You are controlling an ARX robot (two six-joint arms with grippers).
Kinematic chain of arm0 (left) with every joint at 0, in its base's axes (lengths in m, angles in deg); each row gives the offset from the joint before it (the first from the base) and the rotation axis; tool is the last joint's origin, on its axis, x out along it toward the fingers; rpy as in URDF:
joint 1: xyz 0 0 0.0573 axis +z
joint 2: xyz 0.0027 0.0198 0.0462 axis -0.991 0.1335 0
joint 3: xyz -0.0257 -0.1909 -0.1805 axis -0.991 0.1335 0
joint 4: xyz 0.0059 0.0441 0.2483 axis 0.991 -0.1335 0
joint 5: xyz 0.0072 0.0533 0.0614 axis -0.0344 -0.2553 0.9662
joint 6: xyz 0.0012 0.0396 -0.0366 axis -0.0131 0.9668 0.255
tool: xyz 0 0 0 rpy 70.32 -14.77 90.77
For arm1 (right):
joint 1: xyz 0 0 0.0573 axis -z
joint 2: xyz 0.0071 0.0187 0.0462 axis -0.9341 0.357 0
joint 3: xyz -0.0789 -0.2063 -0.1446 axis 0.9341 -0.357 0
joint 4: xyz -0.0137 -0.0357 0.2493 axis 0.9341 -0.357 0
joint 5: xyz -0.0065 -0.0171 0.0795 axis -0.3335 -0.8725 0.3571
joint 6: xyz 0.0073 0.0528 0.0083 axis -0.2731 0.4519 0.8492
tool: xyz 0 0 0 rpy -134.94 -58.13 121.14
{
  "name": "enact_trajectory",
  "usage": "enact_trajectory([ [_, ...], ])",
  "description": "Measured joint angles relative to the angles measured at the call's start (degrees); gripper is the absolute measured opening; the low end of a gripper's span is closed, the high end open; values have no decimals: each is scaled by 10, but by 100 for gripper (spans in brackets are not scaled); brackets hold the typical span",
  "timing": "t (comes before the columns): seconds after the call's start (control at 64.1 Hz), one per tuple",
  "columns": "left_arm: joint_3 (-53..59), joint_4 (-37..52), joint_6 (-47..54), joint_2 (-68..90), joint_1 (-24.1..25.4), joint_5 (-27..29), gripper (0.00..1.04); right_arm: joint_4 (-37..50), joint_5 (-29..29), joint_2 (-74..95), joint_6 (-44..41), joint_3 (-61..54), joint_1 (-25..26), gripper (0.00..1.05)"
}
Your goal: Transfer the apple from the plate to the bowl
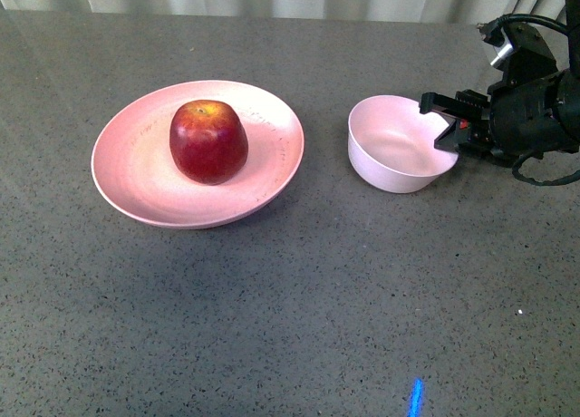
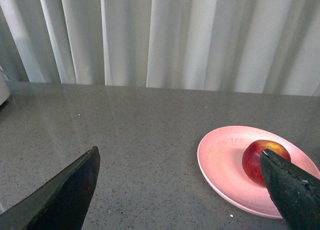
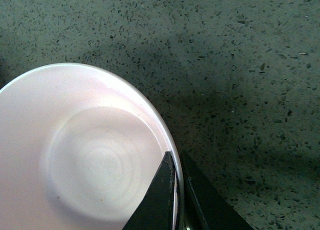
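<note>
— Where does the apple sit?

— The apple (image 1: 208, 141) stands on the plate (image 1: 127, 163), left of centre in the front view. It is dark red with a yellowish patch near the stem dimple, which faces up. The plate lies flat on the grey speckled table (image 1: 290, 308).

— And the bowl?

— The bowl (image 1: 385, 172) is right of the plate, near it but apart, with a strip of bare table between them. Its pale inside shows down to the bottom.

— What about the right pincer?

— The right pincer (image 1: 441, 122) reaches in from the right edge of the frame and meets the bowl's right-hand rim. The right wrist view shows it close up. One finger (image 3: 160, 200) is inside the bowl and the other outside, with the rim caught in the narrow gap between them. So it is closed down on the rim and has hold of the bowl.

— And the left one?

— The left arm is out of the front view. In the left wrist view the left pincer (image 2: 180, 151) is spread wide, its two dark fingers far apart with only table between them, so it holds nothing. The apple and plate show beyond the tip of one finger (image 2: 292, 190). I cannot tell from that view how far off they are. A pale curtain (image 2: 175, 35) hangs behind the table's far edge.
</note>
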Motion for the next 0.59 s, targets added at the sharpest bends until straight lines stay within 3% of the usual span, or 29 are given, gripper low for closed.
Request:
enact_trajectory([
  [0.109, 0, 0, 0, 0, 0, 0, 96, 2, 3, 1, 1, 1, -3, 2],
  [0.296, 0, 0, 0, 0, 0, 0, 96, 21, 10, -6, 2, -14, -5, 35],
  [0.593, 0, 0, 0, 0, 0, 0, 96, 101, 33, -112, 28, -80, 23, 79],
])
